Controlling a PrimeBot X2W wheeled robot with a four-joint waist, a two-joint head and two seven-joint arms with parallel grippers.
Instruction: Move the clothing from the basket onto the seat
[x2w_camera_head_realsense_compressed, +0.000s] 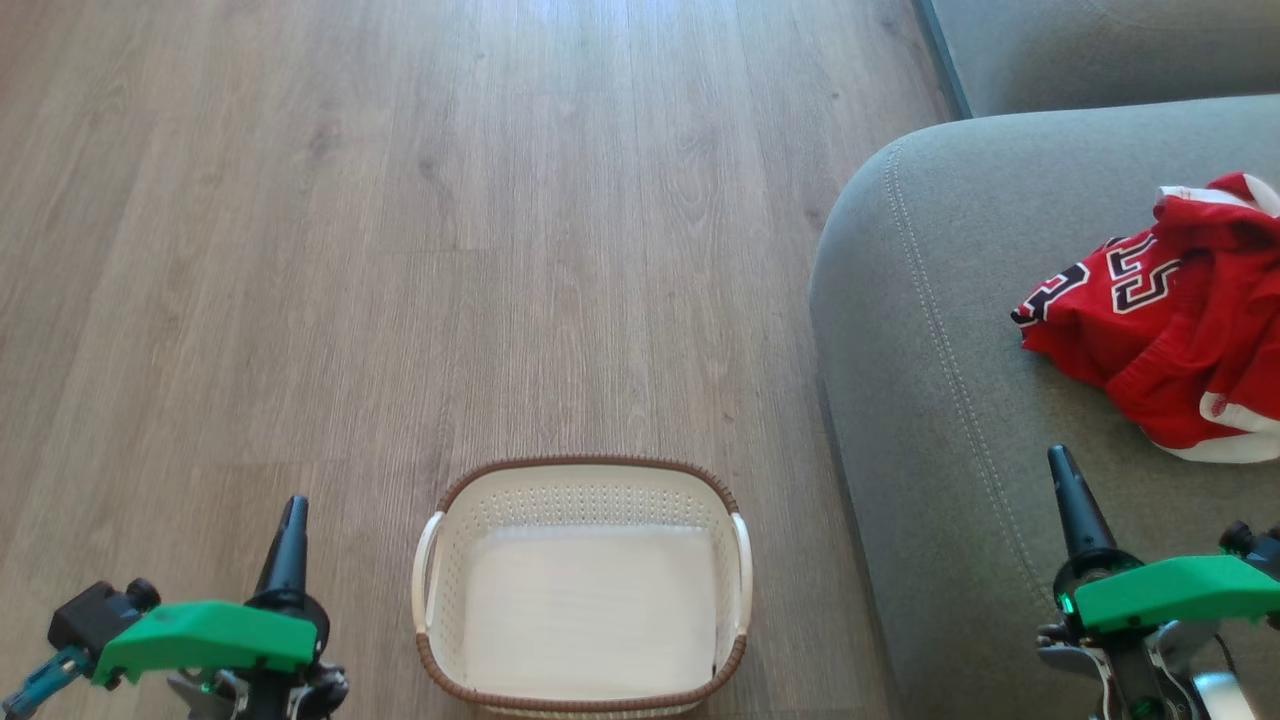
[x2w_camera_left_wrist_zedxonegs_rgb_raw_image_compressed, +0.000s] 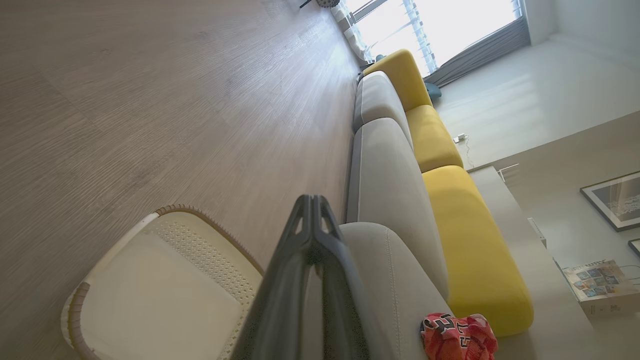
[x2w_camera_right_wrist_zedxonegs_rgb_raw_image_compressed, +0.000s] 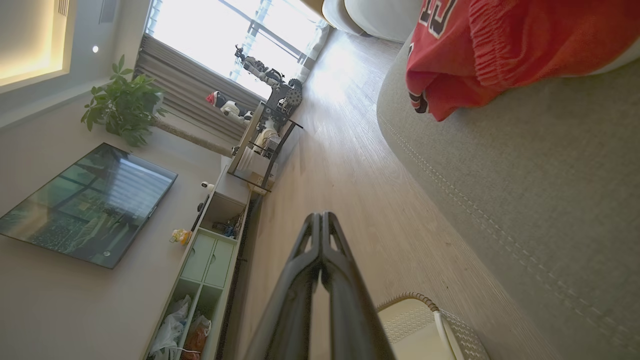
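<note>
Red clothing (x2w_camera_head_realsense_compressed: 1165, 335) (a black, white-edged number shows) lies crumpled on the seat (x2w_camera_head_realsense_compressed: 930, 420), inward from its rounded corner. The basket (x2w_camera_head_realsense_compressed: 585, 465) stands on the wood floor (x2w_camera_head_realsense_compressed: 400, 250) just beside the seat's edge, its white bottom showing. The left gripper (x2w_camera_head_realsense_compressed: 293, 512), over the floor, and the right gripper (x2w_camera_head_realsense_compressed: 1062, 470), over the seat, have jaws pressed together, holding nothing.

Wood-look floor (x2w_camera_head_realsense_compressed: 500, 200), yellow sofa cushions (x2w_camera_left_wrist_zedxonegs_rgb_raw_image_compressed: 475, 250), bright window (x2w_camera_left_wrist_zedxonegs_rgb_raw_image_compressed: 440, 20).

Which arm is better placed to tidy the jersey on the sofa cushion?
Right. The right gripper, shut, hovers over the sofa cushion just short of the red jersey; the left gripper sits to the left of the empty laundry basket.
</note>
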